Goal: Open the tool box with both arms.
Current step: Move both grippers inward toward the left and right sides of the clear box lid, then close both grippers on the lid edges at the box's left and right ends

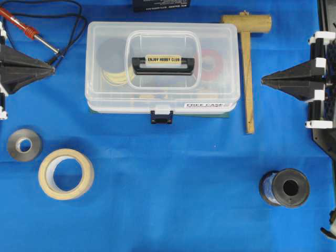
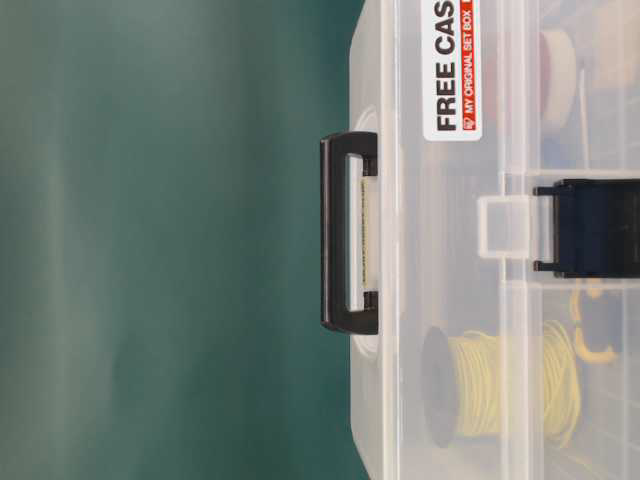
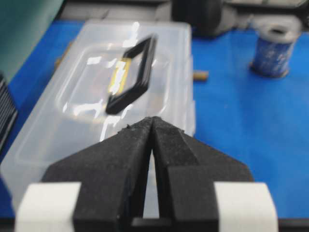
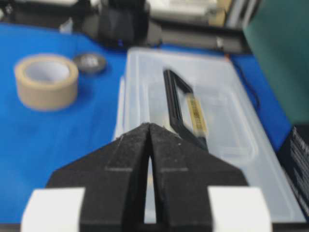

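The clear plastic tool box (image 1: 163, 68) lies closed in the upper middle of the blue mat, its black handle (image 1: 163, 65) upright on the lid and its black front latch (image 1: 161, 116) unfastened. My left gripper (image 1: 54, 68) points at the box's left end from a short way off, shut and empty. My right gripper (image 1: 262, 81) points at the box's right end, also shut with nothing in it. Each wrist view shows fingertips touching, the left gripper (image 3: 153, 119) and the right gripper (image 4: 148, 125), with the tool box (image 3: 96, 111) (image 4: 212, 140) just beyond.
A wooden mallet (image 1: 247, 68) lies between the box and my right gripper. A soldering iron (image 1: 29, 30) with black cable sits at the back left. A tape roll (image 1: 66, 174) and a small grey roll (image 1: 24, 144) lie front left, a wire spool (image 1: 284, 187) front right.
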Available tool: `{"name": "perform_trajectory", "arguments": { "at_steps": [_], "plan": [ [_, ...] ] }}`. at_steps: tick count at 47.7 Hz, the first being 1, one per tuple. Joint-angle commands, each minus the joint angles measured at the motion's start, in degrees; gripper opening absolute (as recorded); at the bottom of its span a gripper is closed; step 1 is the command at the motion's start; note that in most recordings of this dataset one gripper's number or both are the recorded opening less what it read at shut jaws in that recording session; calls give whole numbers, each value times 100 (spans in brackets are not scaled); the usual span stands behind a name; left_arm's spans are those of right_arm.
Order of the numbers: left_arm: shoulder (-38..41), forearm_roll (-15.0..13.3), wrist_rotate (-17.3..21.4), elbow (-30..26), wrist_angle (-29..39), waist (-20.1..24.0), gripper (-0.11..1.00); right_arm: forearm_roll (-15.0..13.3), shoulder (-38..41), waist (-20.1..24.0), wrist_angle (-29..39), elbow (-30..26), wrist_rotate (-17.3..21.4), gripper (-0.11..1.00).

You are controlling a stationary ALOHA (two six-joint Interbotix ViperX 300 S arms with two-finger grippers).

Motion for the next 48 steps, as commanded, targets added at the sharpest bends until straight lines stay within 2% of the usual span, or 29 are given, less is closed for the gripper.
{"name": "perform_trajectory", "arguments": {
  "at_steps": [1, 4, 8, 12, 16, 19, 22, 25, 37, 48],
  "plan": [
    [44, -9, 18, -26, 97, 79, 0, 53, 18, -123, 220, -141, 9, 0],
    [44, -9, 53, 35, 132, 141, 0, 88, 35, -246, 343, -123, 9, 1],
    [44, -9, 79, 158, 149, 237, 5, 88, 114, -404, 457, -97, 9, 19],
    [53, -9, 79, 325, 237, 369, 24, 88, 255, -580, 659, -70, 18, 45],
    [44, -9, 88, 431, 404, 466, 50, 97, 439, -800, 976, -26, 9, 70],
    [44, -9, 88, 466, 536, 545, 69, 97, 580, -923, 1195, -9, 9, 83],
    [44, -9, 88, 475, 694, 642, 84, 88, 703, -993, 1354, 9, 9, 84],
    [44, -9, 97, 483, 817, 721, 91, 88, 835, -1020, 1450, 9, 9, 83],
    [413, -9, 88, 483, 914, 800, 91, 88, 1345, -1072, 1441, 9, 9, 83],
    [1292, -9, 88, 352, 325, 800, 91, 88, 1978, -1081, 1187, -123, 9, 83]
  ]
}}
